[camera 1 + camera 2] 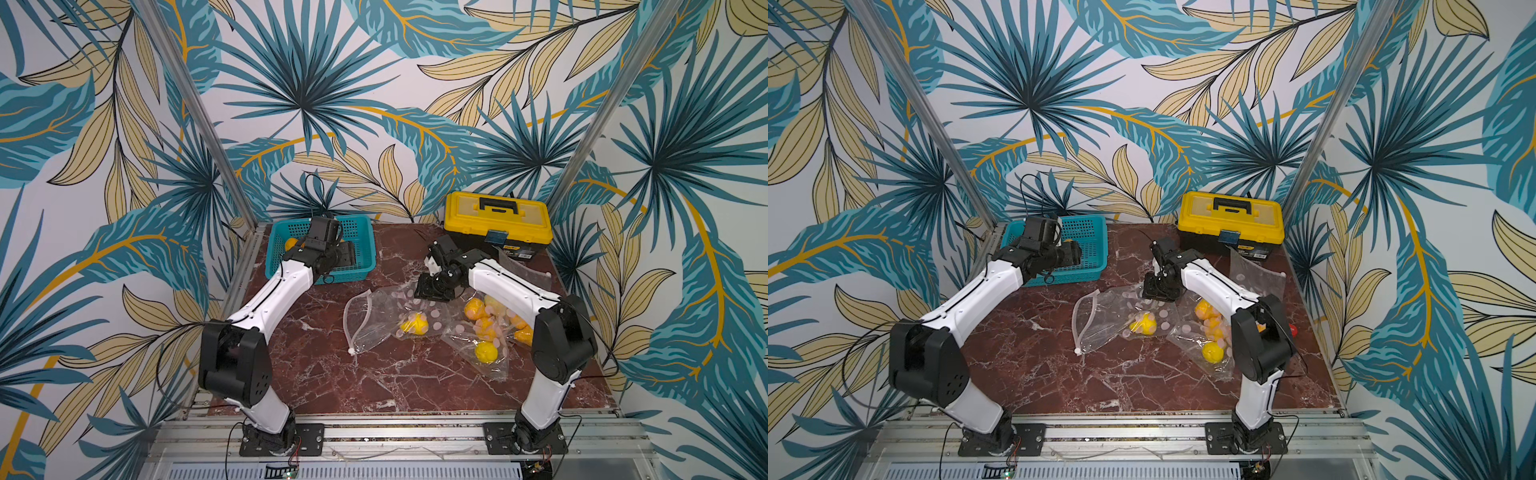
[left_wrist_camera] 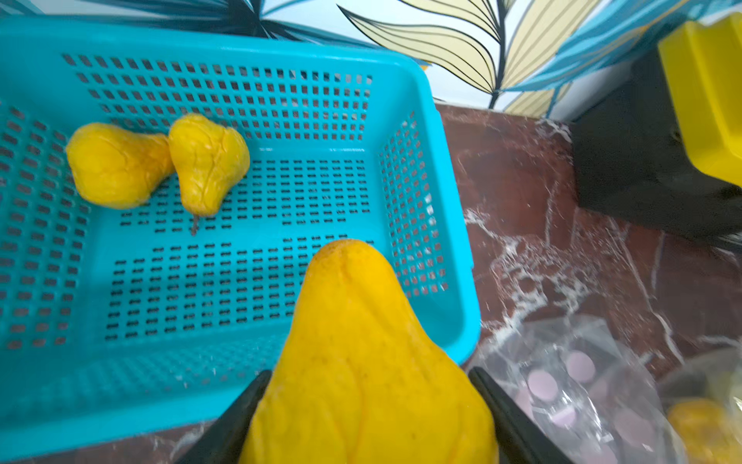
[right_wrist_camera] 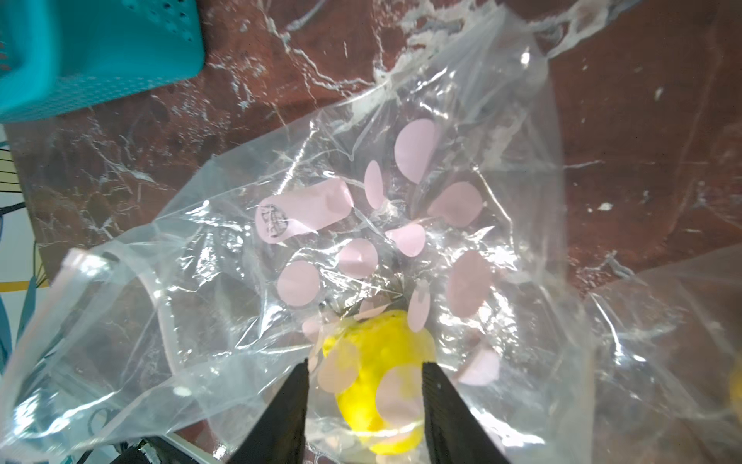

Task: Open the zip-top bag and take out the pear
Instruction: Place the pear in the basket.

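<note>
**Mia:** Look, the left gripper (image 2: 367,418) has a yellow pear (image 2: 361,361) squeezed between its two black fingers. It holds it right over the near edge of the blue basket (image 2: 449,225).

**Tom:** There are two more pears (image 2: 160,164) lying in the basket already, at the far side from that one.

**Mia:** And the right gripper (image 3: 365,405)?

**Tom:** It hangs over the clear zip-top bag (image 3: 200,301) with the pink dots, just in front of the basket. Its fingers stand apart, one on each side of a pear (image 3: 381,381) inside the bag. I can't tell if they pinch the plastic or just hover.

**Mia:** The bag's mouth (image 1: 357,320) gapes open at the end away from the yellow toolbox (image 1: 496,224).

**Tom:** The bag looks thin, floppy and slippery. I think it will crumple and slide if you grab it in the middle.

**Mia:** The pear looks wrinkly and light, maybe squishy. I would hold it round its fat belly, not the thin neck.

**Tom:** And more bags with fruit (image 1: 484,332) lie beside the first bag, nearer the toolbox.
</note>
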